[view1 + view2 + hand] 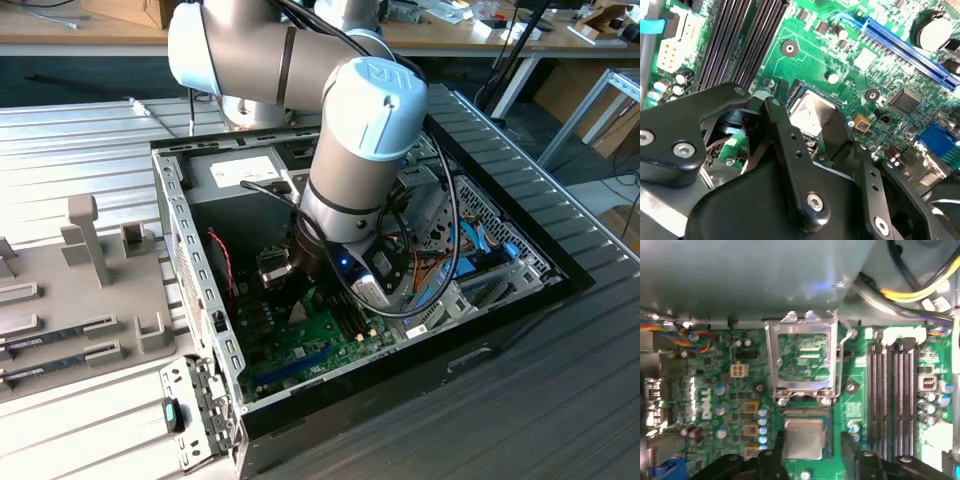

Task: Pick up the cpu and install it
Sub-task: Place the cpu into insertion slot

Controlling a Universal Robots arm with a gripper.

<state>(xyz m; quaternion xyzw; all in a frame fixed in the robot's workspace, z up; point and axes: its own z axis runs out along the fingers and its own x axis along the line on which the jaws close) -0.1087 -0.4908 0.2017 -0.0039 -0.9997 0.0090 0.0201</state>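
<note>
- The cpu [804, 439] is a small silver square. It lies in the socket [830, 440] on the green motherboard [725, 365]. In both wrist views it looks flat and lined up with the socket's edges.
- In the second wrist view, the cpu [807, 107] sits right under the black pincer [811, 112].
- In the first wrist view, the pincer [811, 441] sits around the chip, with a dark part on each side. The pincer is open wider than the chip, so it is not squeezing the chip.
- Just beside the socket, the metal frame [771, 360] is flipped open. It is not shut over the chip yet.
- The long black memory slots [890, 395] run near the socket on the other side.
- In the exterior view, the motherboard [310, 345] lies in the bottom of an open computer case [200, 290]. The arm [350, 150] reaches down into the case.
- The case rests on a ribbed metal desk [80, 140]. A grey tray [60, 290] lies on the exterior view's left, well apart from the work.
- The step in hand looks like putting the chip into its socket. The pick-up part seems done.
- Any move from here calls for a soft, straight touch. A tilt or a sideways push could knock the chip out of its seat.
</note>
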